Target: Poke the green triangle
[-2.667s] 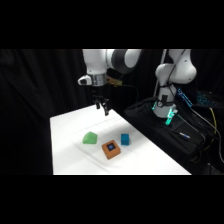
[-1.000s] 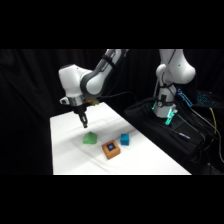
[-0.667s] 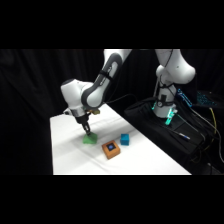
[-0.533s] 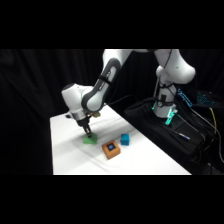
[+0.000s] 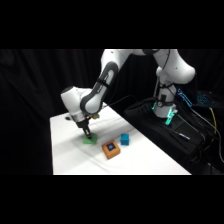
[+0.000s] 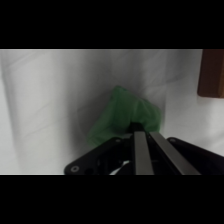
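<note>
The white arm's black pincer [image 5: 87,134] comes down with its tip touching the small bright green wedge-shaped block [image 6: 125,115] — its two fingers [image 6: 140,150] clenched together. The block lies on the white desk [image 5: 67,155], left of the orange-brown square block with dark centre [image 5: 111,149] and the teal-blue cube [image 5: 125,139].

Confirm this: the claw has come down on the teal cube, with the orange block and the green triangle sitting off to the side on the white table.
Not quite. The claw is down on the green triangle, not the teal cube; the wrist view shows its tips meeting the green block. The cube and the orange block sit off to the side on the white table.
</note>
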### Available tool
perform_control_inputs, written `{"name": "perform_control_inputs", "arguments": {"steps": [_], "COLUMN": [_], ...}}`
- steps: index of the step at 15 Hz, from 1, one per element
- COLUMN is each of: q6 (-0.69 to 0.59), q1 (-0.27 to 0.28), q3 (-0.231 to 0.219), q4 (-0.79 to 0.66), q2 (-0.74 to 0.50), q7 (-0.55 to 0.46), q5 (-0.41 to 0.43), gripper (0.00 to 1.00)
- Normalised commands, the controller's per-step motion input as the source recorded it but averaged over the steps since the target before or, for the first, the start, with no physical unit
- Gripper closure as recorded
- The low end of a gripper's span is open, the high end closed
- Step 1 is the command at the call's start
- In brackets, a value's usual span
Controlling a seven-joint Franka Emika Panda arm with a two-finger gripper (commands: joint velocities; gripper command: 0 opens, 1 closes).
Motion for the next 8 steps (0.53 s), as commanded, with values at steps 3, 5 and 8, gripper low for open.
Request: {"name": "perform_control_inputs", "arguments": {"steps": [3, 5, 8], "q6": [-0.06, -0.2, -0.25], "q1": [-0.023, -0.007, 0.006], "q3": [0.01, -0.025, -0.049], "q4": [-0.38, -0.44, -0.45], "q2": [-0.47, -0.64, -0.73], "q7": [-0.05, -0.04, -0.03], "q5": [0.049, 0.019, 0.007], "gripper": [0.96, 0.96, 0.97]}}
